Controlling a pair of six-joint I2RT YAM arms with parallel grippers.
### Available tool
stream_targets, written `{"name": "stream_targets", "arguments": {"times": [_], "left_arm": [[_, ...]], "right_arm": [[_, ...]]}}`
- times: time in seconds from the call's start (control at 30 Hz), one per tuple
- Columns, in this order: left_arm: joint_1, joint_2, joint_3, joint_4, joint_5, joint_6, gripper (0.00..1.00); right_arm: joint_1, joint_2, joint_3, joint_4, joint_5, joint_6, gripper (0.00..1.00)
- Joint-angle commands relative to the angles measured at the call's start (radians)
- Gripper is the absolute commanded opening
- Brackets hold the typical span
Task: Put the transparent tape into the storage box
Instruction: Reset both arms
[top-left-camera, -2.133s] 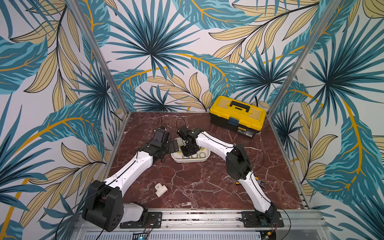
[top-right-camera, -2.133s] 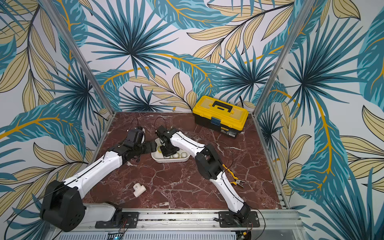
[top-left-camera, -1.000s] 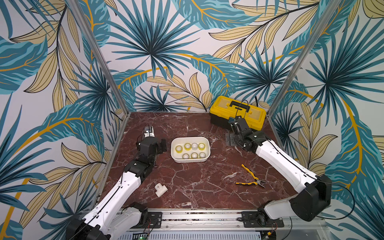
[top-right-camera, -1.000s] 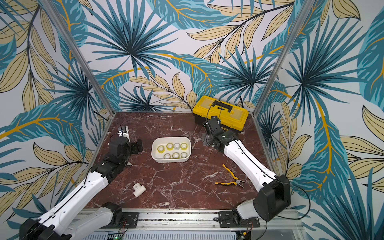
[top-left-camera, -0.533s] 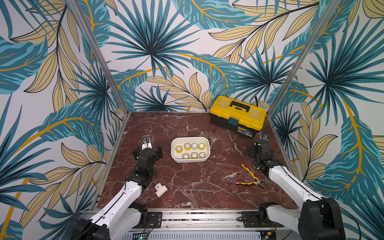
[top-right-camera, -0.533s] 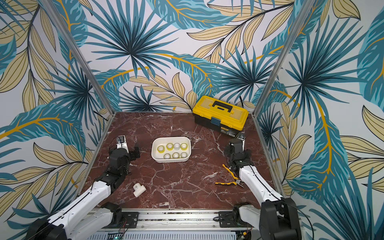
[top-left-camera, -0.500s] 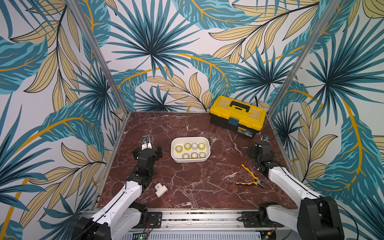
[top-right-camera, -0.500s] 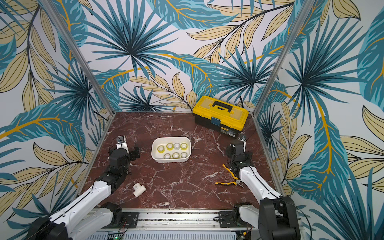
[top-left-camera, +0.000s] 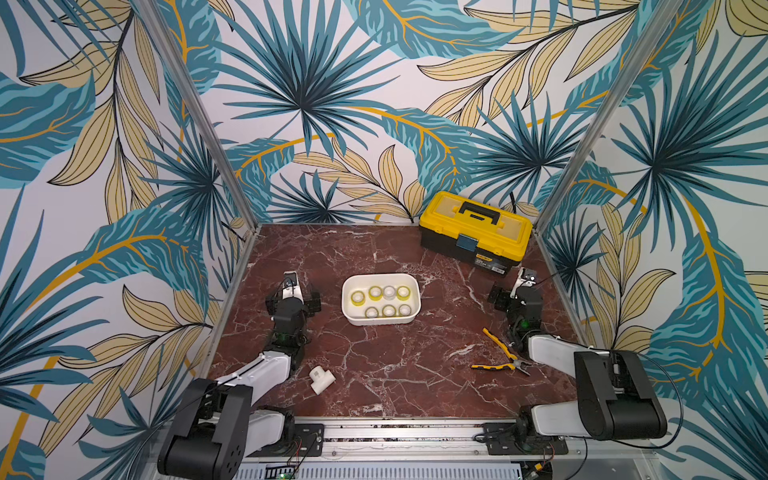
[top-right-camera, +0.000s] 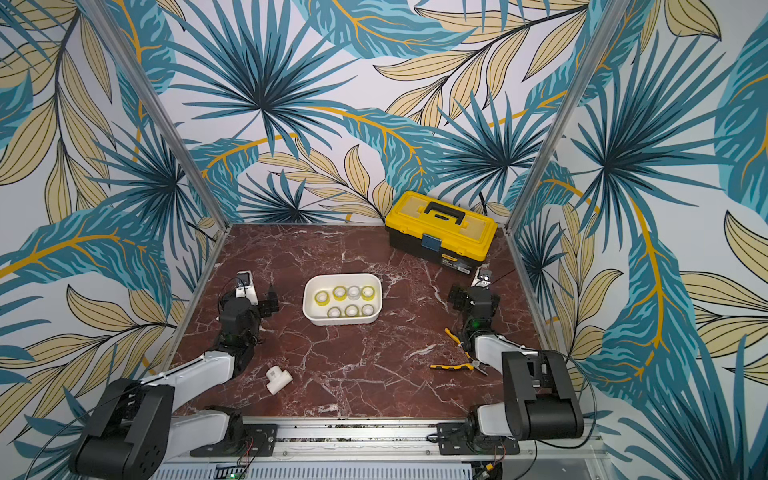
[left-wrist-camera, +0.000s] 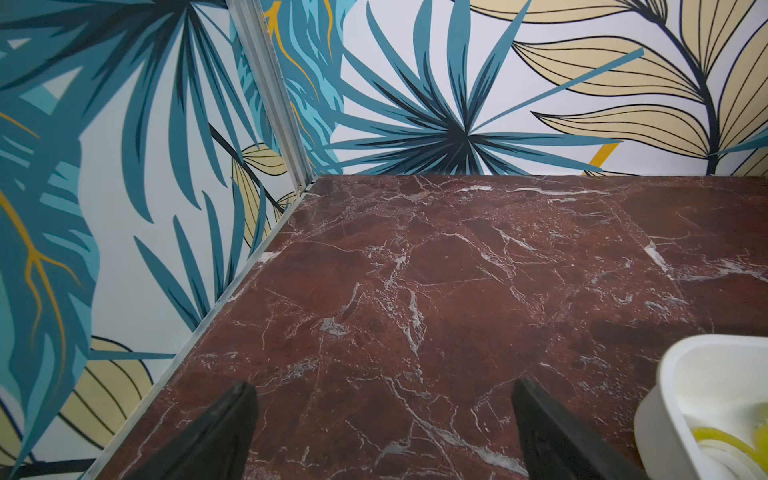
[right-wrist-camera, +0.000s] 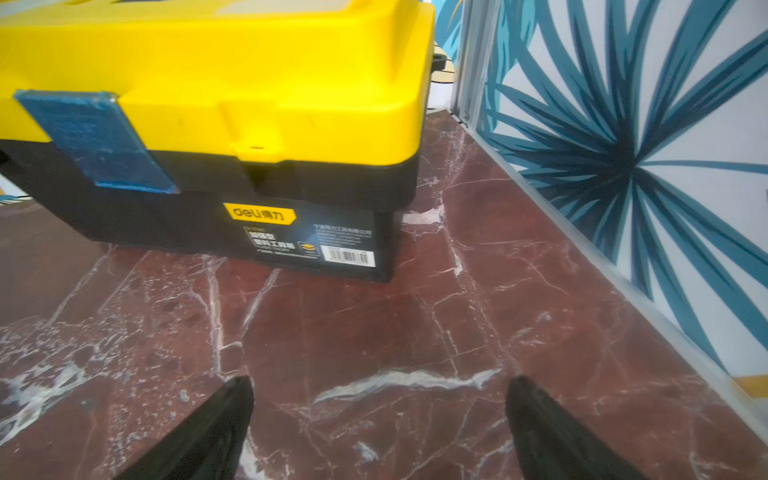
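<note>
Seven rolls of transparent tape (top-left-camera: 375, 292), one storage box (top-left-camera: 380, 321), one toolbox (top-left-camera: 473, 226), one pipe fitting (top-left-camera: 321, 379), one pair of pliers (top-left-camera: 494, 366).

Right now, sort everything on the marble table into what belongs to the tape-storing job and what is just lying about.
Belongs to the job:
white shallow rectangular plastic tub
seven small yellowish clear tape rolls, all inside that tub

Just lying about:
yellow-and-black plastic toolbox with a handle
white T-shaped pipe fitting
yellow-handled pliers

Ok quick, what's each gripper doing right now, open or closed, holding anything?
Left gripper: open, holding nothing.
Right gripper: open, holding nothing.
</note>
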Motion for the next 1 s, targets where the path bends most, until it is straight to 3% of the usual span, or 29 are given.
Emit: {"name": "stream_targets", "arguments": {"times": [0.0,0.07,0.1,0.2,0.3,0.4,0.47,0.97], "left_arm": [[0.041,0.077,-0.034,0.193,0.096,0.02,1.0],[0.05,0.157,-0.029,0.267,0.13,0.03,1.0],[0.052,0.195,-0.03,0.299,0.13,0.03,1.0],[0.07,0.267,-0.034,0.375,0.132,0.011,1.0],[0.07,0.255,0.09,0.111,0.206,0.042,1.0],[0.06,0.273,0.08,0.177,0.21,0.061,1.0],[0.06,0.253,0.098,0.108,0.211,0.054,1.0],[0.054,0.258,0.096,0.123,0.2,0.061,1.0]], "right_arm": [[-0.004,0.067,-0.027,0.145,-0.131,-0.058,1.0],[-0.001,0.116,-0.037,0.232,-0.183,-0.099,1.0],[-0.002,0.088,-0.024,0.15,-0.178,-0.082,1.0],[-0.002,0.105,-0.027,0.193,-0.183,-0.094,1.0],[-0.001,0.099,-0.021,0.17,-0.188,-0.094,1.0],[-0.001,0.096,-0.022,0.166,-0.185,-0.092,1.0],[0.0,0.095,-0.021,0.163,-0.185,-0.092,1.0],[0.0,0.093,-0.023,0.163,-0.185,-0.092,1.0]]}}
